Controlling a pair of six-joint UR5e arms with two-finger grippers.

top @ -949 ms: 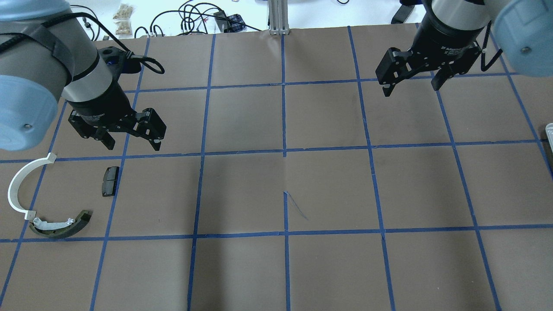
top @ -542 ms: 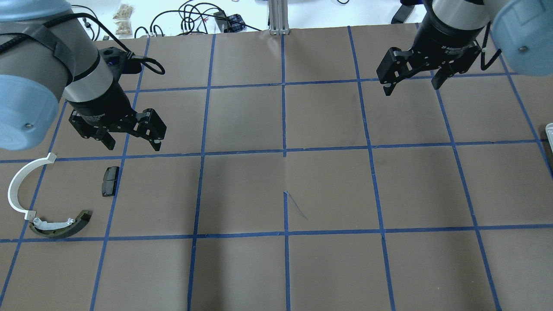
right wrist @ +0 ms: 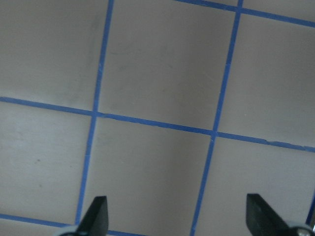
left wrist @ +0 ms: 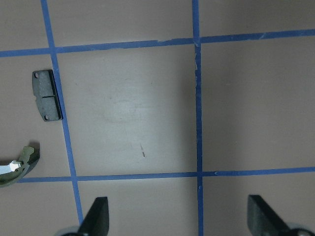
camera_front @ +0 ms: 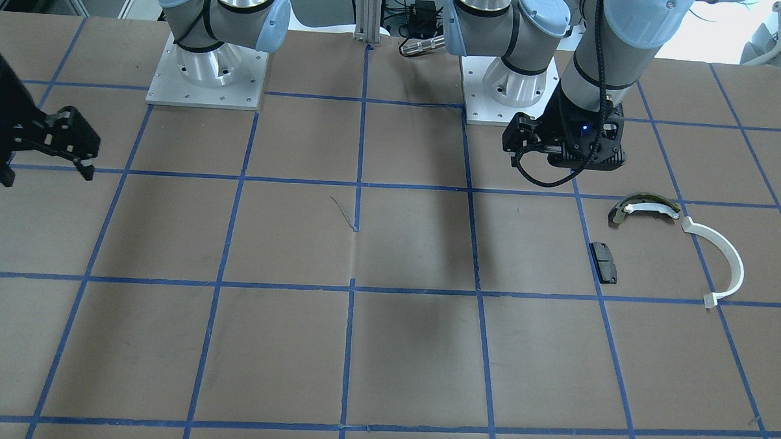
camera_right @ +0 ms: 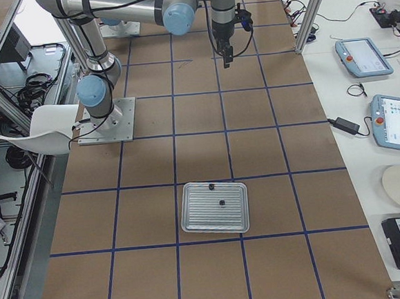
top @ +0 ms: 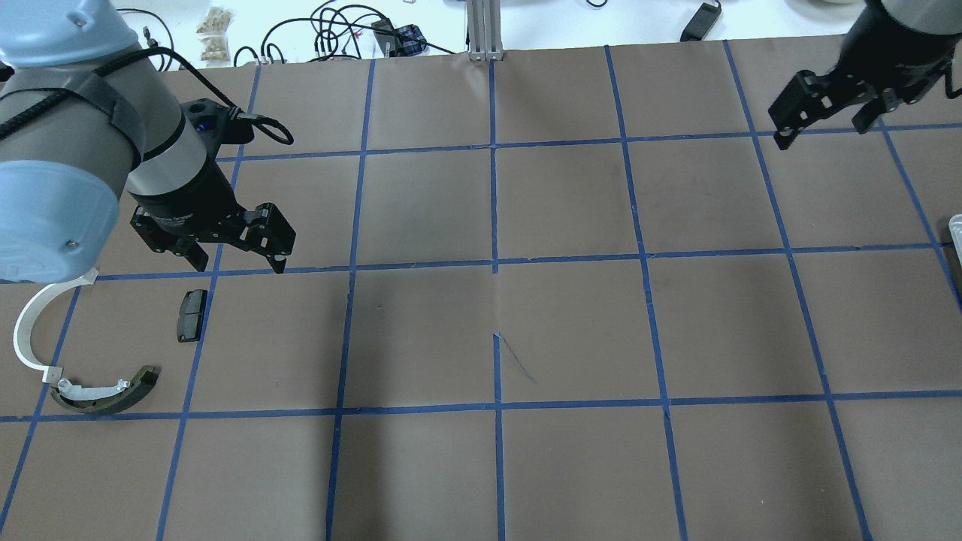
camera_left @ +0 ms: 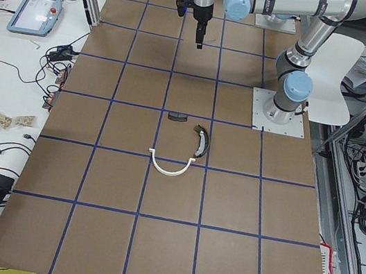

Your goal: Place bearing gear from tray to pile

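Observation:
The pale tray (camera_right: 214,207) lies at the table's right end with two small dark parts (camera_right: 221,202) on it; it shows only as a sliver in the overhead view (top: 956,225). The pile lies at the left: an olive-and-white shoe (top: 105,391), a white half-ring arc (top: 30,330) and a black pad (top: 192,315). My left gripper (top: 240,263) is open and empty, raised just beyond the pad; its wrist view shows the pad (left wrist: 47,95). My right gripper (top: 823,134) is open and empty, raised at the far right, left of the tray.
The table is brown paper with a blue tape grid (top: 494,263). Cables and small items (top: 353,34) lie beyond the far edge. The two arm bases (camera_front: 207,76) stand at the robot's side.
My right gripper has moved to the right and a little farther out, still open. My left gripper has stayed about where it was, still open.

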